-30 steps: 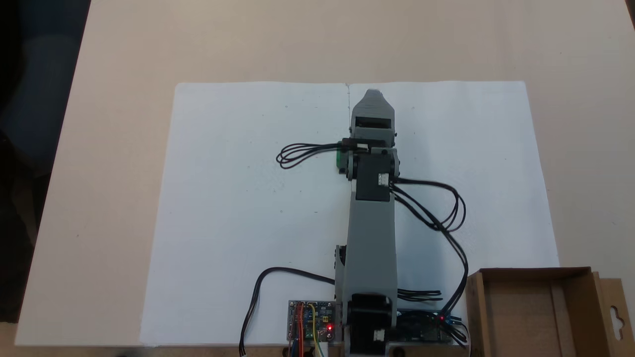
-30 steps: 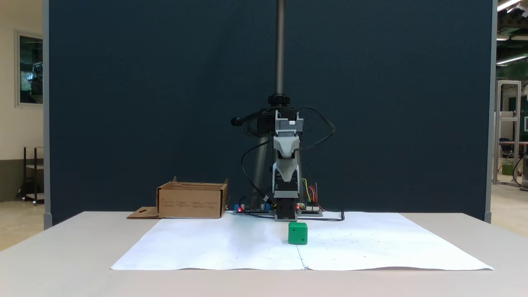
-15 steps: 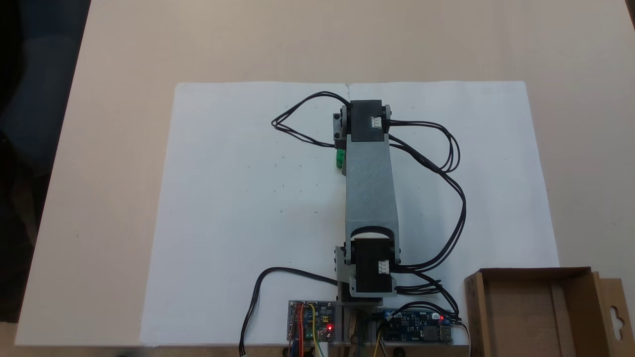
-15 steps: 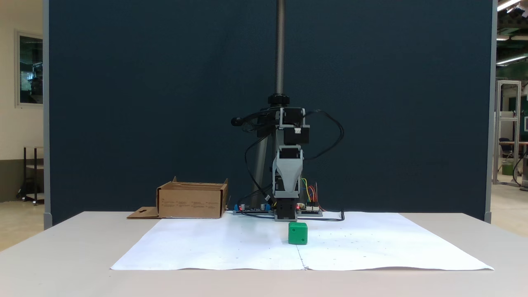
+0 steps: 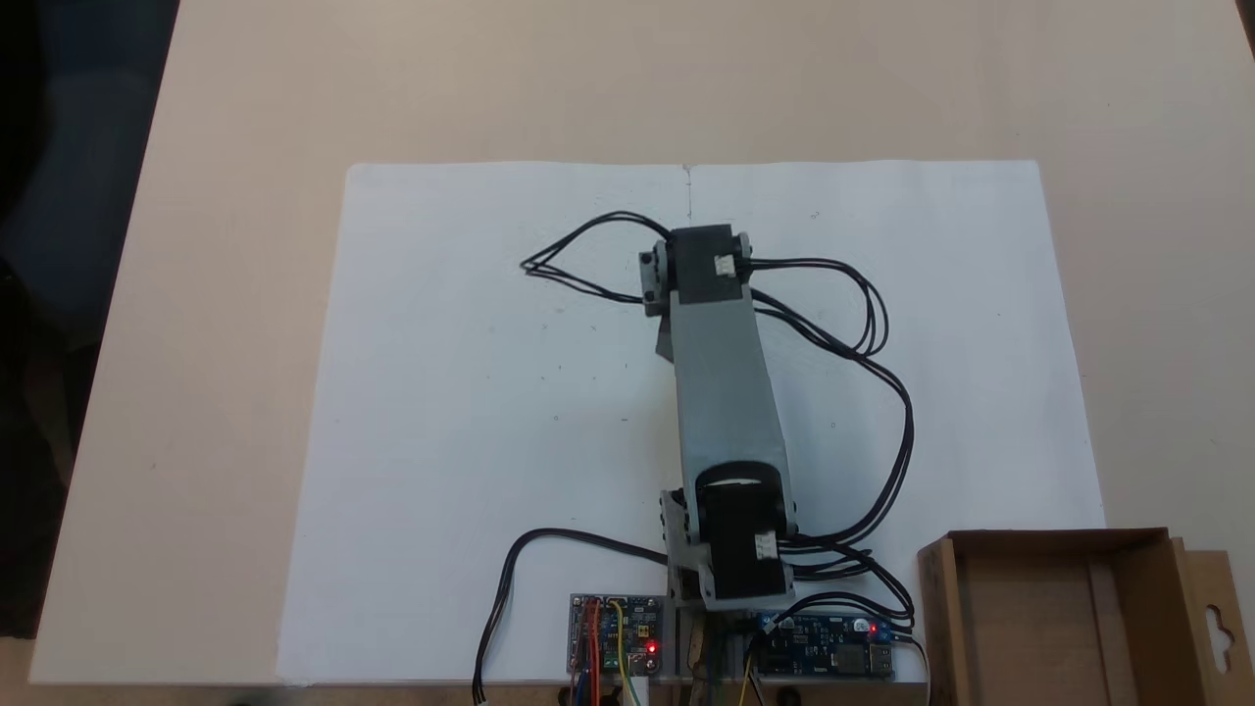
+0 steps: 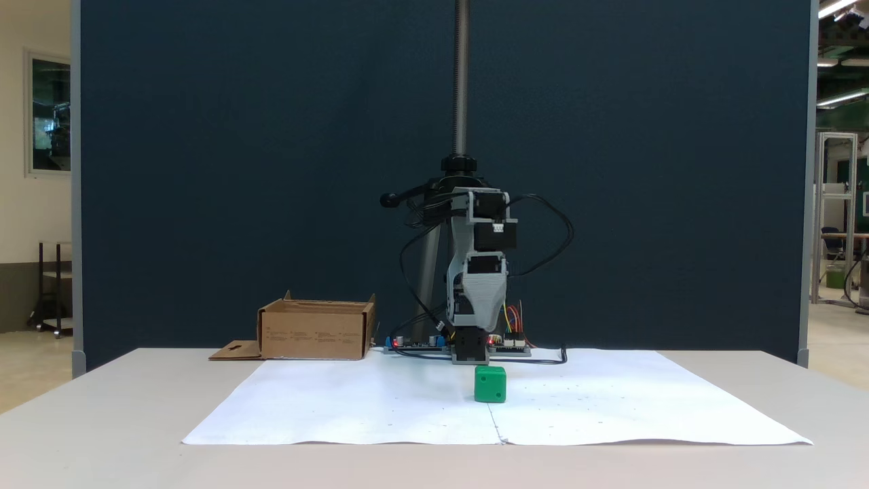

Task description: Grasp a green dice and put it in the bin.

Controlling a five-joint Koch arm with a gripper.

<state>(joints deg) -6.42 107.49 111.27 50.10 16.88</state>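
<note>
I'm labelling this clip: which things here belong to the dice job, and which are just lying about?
Job:
- dice, on the paper
- bin, cardboard, by the arm's base
- claw, pointing down above the dice

Lying about:
- paper
- circuit boards
- cables
- tripod pole

- White paper (image 5: 471, 392) lies bare on all sides of the green dice (image 6: 490, 384).
- Arm (image 5: 726, 392) and looped cables (image 5: 882, 392) overhang the paper's middle (dice hidden beneath from above).
- Bin (image 5: 1059, 618) stands open-topped, well apart.
</note>
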